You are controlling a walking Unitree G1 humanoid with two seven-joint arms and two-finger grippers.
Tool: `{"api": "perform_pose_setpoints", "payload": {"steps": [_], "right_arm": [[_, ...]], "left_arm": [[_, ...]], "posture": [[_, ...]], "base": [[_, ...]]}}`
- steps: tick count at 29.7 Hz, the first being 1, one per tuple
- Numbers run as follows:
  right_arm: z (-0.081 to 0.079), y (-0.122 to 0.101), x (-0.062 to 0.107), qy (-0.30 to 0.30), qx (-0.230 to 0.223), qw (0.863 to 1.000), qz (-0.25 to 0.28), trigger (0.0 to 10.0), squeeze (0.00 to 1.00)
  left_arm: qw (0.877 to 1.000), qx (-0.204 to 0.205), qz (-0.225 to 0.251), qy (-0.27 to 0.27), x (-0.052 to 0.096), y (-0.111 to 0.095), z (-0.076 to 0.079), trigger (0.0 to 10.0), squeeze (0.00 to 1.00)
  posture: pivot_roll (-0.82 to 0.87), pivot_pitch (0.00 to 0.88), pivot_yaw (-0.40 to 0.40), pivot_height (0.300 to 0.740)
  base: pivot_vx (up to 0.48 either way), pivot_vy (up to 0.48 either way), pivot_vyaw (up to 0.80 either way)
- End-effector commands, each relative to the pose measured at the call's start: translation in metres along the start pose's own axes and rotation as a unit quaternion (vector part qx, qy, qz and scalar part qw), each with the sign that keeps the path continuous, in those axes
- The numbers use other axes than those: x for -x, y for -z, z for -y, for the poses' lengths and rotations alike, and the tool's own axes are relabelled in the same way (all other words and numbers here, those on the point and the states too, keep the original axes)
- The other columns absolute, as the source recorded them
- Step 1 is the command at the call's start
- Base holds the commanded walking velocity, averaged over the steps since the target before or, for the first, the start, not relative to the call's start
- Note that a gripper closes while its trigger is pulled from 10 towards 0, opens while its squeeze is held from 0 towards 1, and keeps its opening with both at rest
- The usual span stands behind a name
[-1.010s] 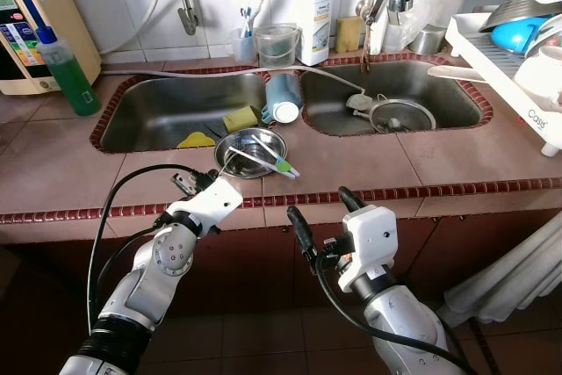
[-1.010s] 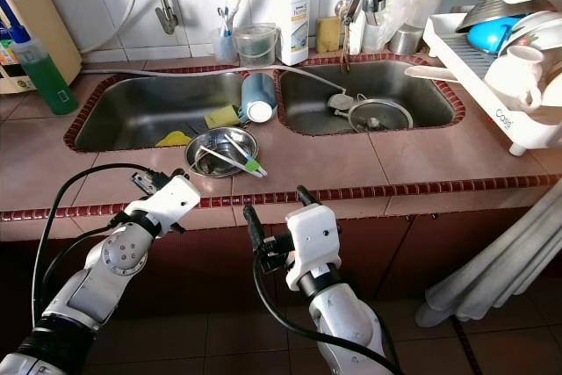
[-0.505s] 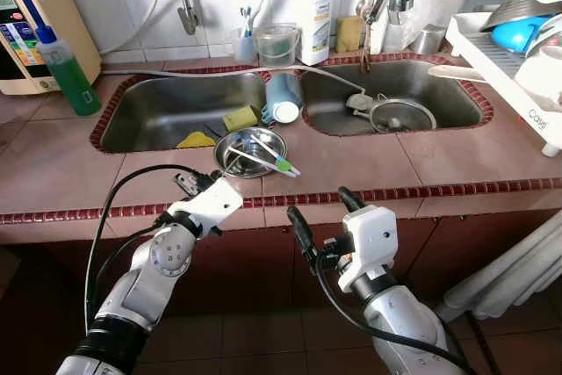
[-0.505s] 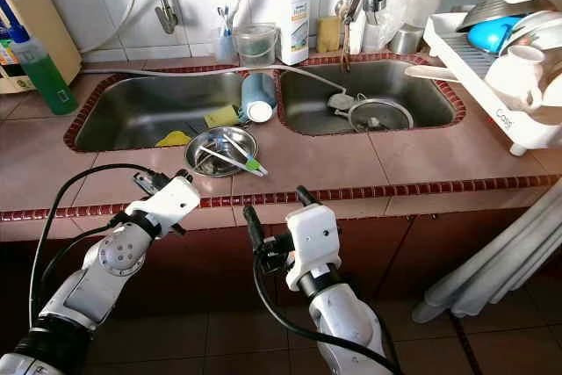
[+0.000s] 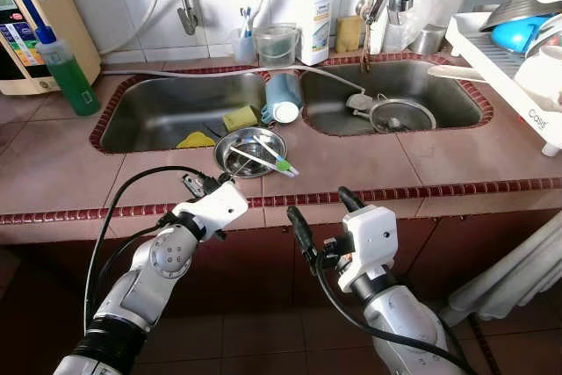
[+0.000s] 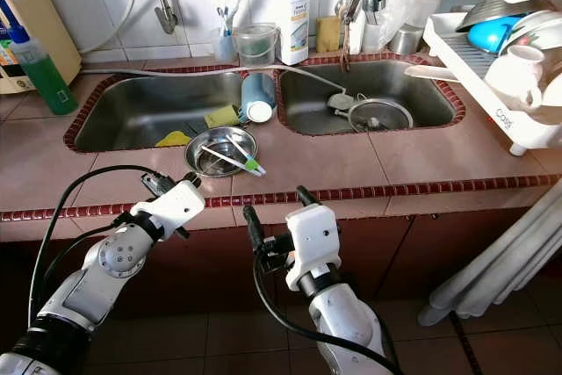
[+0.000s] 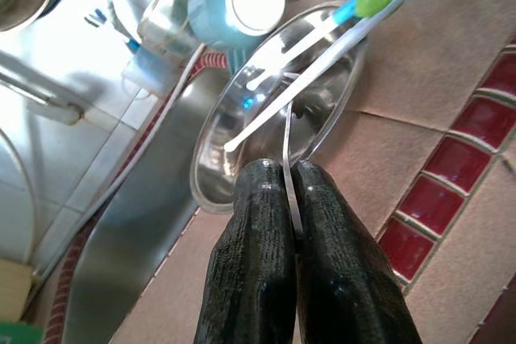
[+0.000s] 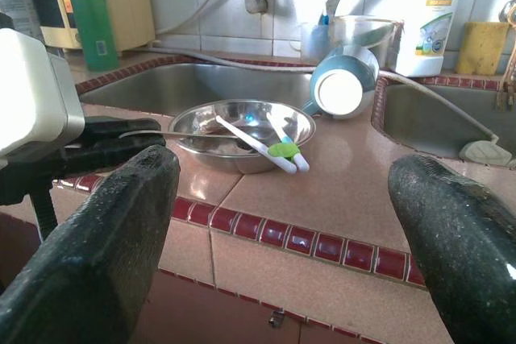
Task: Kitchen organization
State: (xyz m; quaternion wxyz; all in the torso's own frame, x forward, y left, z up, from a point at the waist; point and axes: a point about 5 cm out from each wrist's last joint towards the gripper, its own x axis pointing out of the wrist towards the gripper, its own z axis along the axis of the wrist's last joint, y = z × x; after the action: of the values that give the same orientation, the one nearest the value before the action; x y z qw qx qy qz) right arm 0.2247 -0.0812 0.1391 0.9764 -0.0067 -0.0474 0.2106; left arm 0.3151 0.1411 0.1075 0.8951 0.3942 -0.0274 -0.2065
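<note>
A steel bowl (image 5: 250, 148) sits on the tiled counter between the sinks and the front edge. Two white chopsticks lie across it. A thin metal utensil (image 7: 289, 147) reaches from the bowl toward me. My left gripper (image 5: 204, 183) is at the counter's front edge, just short of the bowl, and is shut on the utensil's handle. My right gripper (image 5: 320, 212) hangs open in front of the counter edge, to the right of the left one, with nothing between its fingers (image 8: 105, 231).
A blue cup (image 5: 281, 98) lies on the divider between the two sinks, behind the bowl. A yellow sponge (image 5: 239, 118) is in the left sink, a strainer (image 5: 399, 114) in the right. A green soap bottle (image 5: 66, 68) stands far left, a dish rack (image 5: 518, 50) far right.
My left gripper has edged a little to the right along the counter edge, still holding the utensil. The right arm has not moved.
</note>
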Motion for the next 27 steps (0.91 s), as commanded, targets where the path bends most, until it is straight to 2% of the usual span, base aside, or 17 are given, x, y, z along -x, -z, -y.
{"api": "perform_pose_setpoints", "payload": {"steps": [1,11,19,27], "right_arm": [[-0.002,-0.005,-0.001,-0.002,-0.004,1.0,0.008,10.0,0.0],[-0.002,-0.004,-0.001,-0.003,-0.007,1.0,0.008,10.0,0.0],[-0.003,-0.004,-0.001,-0.005,-0.007,1.0,0.008,10.0,0.0],[-0.004,-0.004,-0.001,-0.005,-0.008,1.0,0.008,10.0,0.0]], "left_arm": [[1.0,-0.002,-0.005,0.031,0.004,0.004,0.008,10.0,0.0],[0.997,0.014,-0.001,0.074,0.009,0.005,0.015,10.0,0.0],[0.996,-0.003,-0.005,0.085,0.011,0.007,0.016,10.0,0.0],[0.995,0.001,-0.001,0.103,0.014,0.007,0.02,10.0,0.0]], "posture": [[-0.24,0.027,0.089,0.74],[-0.24,0.027,0.092,0.74],[-0.24,0.025,0.093,0.74],[-0.24,0.021,0.097,0.74]], "base": [[0.0,0.0,0.0],[0.0,0.0,0.0],[0.0,0.0,0.0],[0.0,0.0,0.0]]}}
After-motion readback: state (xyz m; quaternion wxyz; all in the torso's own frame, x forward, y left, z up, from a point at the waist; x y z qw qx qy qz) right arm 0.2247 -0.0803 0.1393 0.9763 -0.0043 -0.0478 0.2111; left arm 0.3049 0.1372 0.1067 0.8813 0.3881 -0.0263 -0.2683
